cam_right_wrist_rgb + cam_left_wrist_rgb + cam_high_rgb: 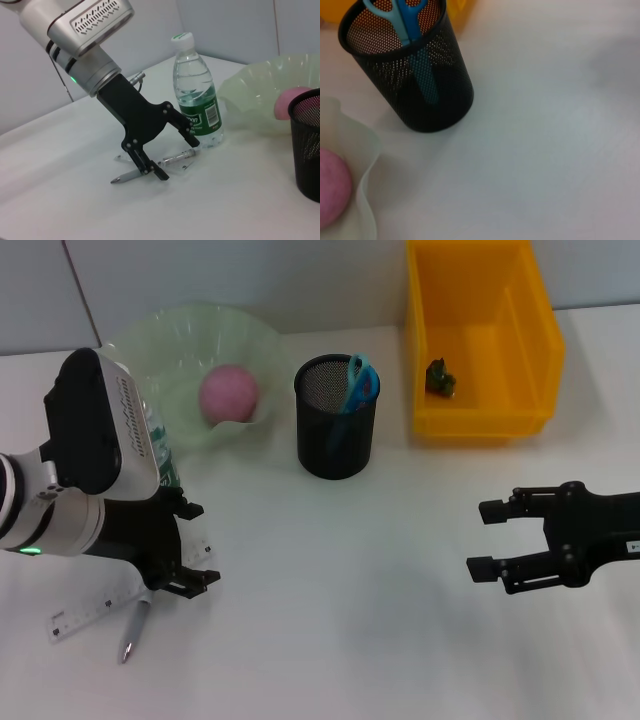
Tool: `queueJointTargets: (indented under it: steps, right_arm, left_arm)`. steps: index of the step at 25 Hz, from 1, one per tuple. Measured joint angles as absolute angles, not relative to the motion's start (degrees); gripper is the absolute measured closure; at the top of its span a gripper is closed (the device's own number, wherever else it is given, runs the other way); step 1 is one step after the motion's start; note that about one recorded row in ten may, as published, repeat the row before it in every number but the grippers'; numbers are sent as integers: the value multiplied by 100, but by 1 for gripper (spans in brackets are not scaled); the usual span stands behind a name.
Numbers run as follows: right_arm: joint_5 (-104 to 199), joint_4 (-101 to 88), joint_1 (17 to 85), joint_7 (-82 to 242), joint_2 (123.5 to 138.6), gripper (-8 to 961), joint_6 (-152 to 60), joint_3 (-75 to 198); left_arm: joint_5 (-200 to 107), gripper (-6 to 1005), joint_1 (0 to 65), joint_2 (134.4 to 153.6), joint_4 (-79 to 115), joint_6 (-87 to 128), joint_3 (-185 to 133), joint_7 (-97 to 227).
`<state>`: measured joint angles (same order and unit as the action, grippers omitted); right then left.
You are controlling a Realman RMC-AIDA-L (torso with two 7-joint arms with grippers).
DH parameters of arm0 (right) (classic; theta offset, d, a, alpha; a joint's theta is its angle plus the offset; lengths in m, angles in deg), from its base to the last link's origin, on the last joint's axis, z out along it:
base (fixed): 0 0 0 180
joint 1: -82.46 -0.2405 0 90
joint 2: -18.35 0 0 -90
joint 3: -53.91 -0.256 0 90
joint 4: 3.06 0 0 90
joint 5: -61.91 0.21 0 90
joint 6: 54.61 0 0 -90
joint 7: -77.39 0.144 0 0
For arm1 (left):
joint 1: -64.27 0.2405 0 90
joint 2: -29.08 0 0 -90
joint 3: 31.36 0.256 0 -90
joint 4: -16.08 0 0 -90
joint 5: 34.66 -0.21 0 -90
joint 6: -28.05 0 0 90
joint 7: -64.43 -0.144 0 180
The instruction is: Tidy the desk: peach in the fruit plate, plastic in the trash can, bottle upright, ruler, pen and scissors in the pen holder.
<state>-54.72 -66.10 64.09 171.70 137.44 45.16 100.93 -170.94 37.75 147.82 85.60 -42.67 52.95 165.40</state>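
Observation:
My left gripper (200,545) is open and low over the desk, its jaws standing over the silver pen (134,627) and the clear ruler (92,610). The right wrist view shows the open left gripper (177,159) straddling the pen (155,165). The water bottle (196,95) stands upright just behind it. The pink peach (230,392) lies in the green fruit plate (160,350). Blue scissors (357,385) stand in the black mesh pen holder (337,425). Green plastic (440,378) lies in the yellow bin (520,350). My right gripper (480,539) is open and empty at the right.
The left wrist view shows the pen holder (415,75) with the scissors (407,20), the plate's rim (367,200) and the peach (332,192). Bare desk lies between the two grippers.

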Motion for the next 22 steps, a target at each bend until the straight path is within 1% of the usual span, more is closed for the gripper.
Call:
queueJointTargets:
  steps: [22]
  right_arm:
    - [-5481, -6583, 6351, 17139, 13744, 126, 4512, 10093]
  left_arm:
    - [-17378, 235, 3575, 14783, 8330, -4219, 5421, 16709]
